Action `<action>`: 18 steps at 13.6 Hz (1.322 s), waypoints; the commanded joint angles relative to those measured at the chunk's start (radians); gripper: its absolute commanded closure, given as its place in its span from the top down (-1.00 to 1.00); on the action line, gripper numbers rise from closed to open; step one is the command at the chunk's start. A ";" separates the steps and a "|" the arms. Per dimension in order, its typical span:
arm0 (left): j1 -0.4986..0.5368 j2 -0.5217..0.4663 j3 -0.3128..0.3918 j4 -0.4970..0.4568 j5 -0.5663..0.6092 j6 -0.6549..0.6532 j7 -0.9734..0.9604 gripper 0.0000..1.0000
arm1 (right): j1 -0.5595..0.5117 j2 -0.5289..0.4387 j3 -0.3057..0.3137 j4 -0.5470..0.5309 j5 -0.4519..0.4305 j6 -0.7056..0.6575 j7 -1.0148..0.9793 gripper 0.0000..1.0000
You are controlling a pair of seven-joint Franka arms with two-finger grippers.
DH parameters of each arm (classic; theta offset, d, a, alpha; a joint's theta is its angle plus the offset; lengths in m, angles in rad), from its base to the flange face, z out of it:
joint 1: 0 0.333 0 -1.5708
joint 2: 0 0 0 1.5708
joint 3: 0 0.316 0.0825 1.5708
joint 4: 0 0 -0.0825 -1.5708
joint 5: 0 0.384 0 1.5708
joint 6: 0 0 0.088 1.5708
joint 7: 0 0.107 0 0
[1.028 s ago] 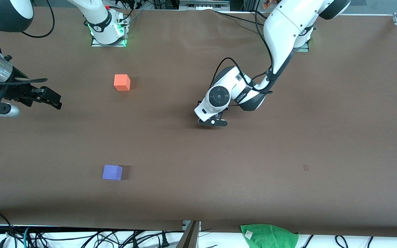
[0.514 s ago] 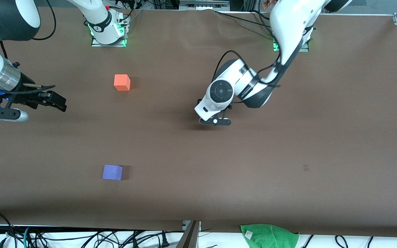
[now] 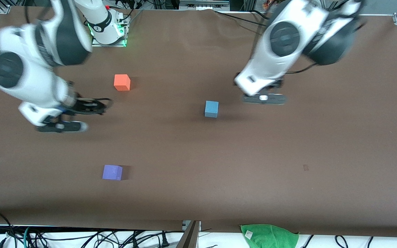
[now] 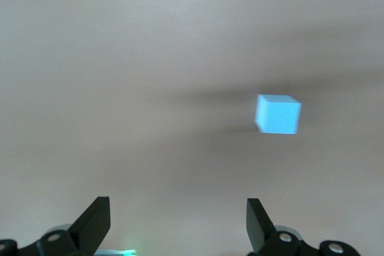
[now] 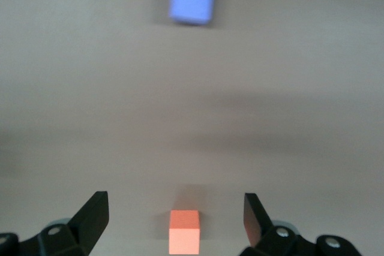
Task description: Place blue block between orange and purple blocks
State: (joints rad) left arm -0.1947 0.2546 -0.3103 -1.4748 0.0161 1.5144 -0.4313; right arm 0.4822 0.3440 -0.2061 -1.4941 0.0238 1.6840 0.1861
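- Right gripper [image 3: 93, 106], fingers spread apart and carrying nothing, hangs over bare tabletop [image 3: 339, 137] near the orange block [image 3: 122, 82], on the side toward the right arm's end of the table; its wrist view has that cube low between the fingers.
- Orange block sits flat on the mat; the purple block [image 3: 112, 172] lies well apart from it, nearer the front camera, and nothing stands in the gap between the two.
- Blue block [image 3: 211, 109] rests on the table on its own, off toward the left arm's end from the orange block and a little nearer the camera — not between the other two cubes.
- Left gripper [image 3: 264, 99], fingers wide apart and empty, is up over the table just beside the blue block (blurred in the front view).
- My read: the blue block is parked mid-table, placement unfinished. Next calls for a gripper to come over it, close on its sides and carry it into the gap between orange and purple.
- No readable brand or writing anywhere; a green cloth [image 3: 269, 236] lies at the table's near edge.
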 commanded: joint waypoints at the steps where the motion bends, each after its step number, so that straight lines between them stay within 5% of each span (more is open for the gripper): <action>1: 0.153 -0.008 -0.007 0.057 0.047 -0.085 0.216 1.00 | 0.093 0.080 -0.007 0.050 -0.012 0.017 0.094 0.98; 3: 0.181 -0.009 0.034 0.067 0.044 -0.080 0.305 1.00 | 0.124 0.198 0.014 0.138 0.028 0.127 0.218 0.98; 5: 0.141 -0.064 0.191 0.030 0.024 -0.003 0.455 1.00 | 0.127 0.315 0.081 0.246 0.132 0.222 0.382 0.98; 7: 0.123 -0.194 0.284 -0.163 0.016 0.203 0.479 1.00 | 0.148 0.400 0.146 0.323 0.134 0.296 0.491 0.98; 9: 0.129 -0.277 0.299 -0.235 0.025 0.279 0.483 1.00 | 0.218 0.447 0.149 0.334 0.133 0.399 0.635 0.98; 15: 0.176 -0.282 0.300 -0.167 0.016 0.032 0.488 1.00 | 0.384 0.538 0.140 0.325 0.042 0.460 0.786 0.99; 18: 0.205 -0.282 0.303 -0.159 0.048 0.021 0.531 1.00 | 0.401 0.540 0.142 0.269 0.042 0.503 0.881 0.99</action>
State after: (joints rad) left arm -0.0176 -0.0216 -0.0066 -1.6477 0.0425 1.5586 0.0463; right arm 0.8759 0.8810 -0.0556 -1.2067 0.0774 2.1527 1.0046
